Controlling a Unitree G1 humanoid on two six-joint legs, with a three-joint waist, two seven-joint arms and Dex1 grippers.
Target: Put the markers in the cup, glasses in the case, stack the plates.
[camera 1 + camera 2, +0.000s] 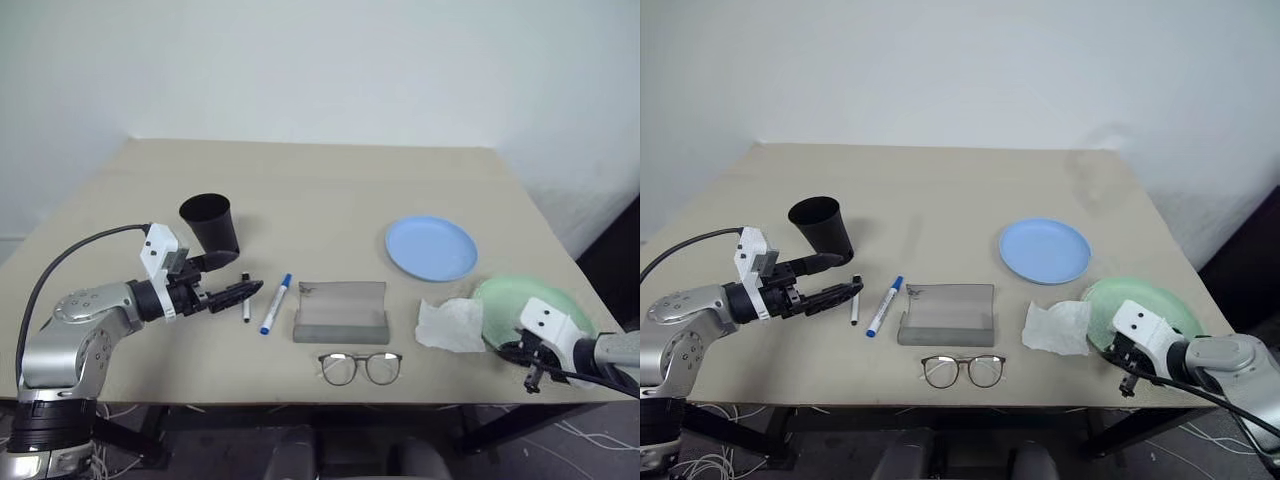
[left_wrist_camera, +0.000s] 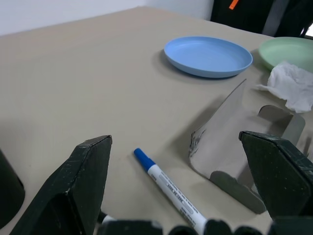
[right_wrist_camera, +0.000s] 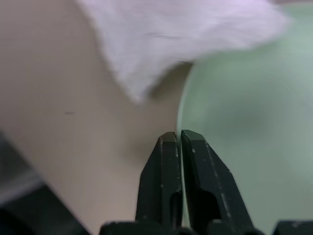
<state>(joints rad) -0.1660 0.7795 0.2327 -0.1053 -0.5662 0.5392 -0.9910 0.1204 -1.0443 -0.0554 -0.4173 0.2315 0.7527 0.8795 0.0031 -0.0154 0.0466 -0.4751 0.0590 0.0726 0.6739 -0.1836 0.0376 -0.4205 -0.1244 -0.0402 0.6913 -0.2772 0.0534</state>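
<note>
Down at the table's (image 1: 330, 190) near right corner, the right end effector (image 3: 178, 139) is pinched shut on the pale mint green round plate's (image 3: 254, 117) rim. Across the table, the left end effector (image 1: 240, 291) hangs wide open, empty, beside the two slim white markers (image 1: 262, 303).

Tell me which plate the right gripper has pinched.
The mint green plate: the right gripper is shut on its near rim, beside the tissue. The light blue plate lies apart, untouched.
</note>
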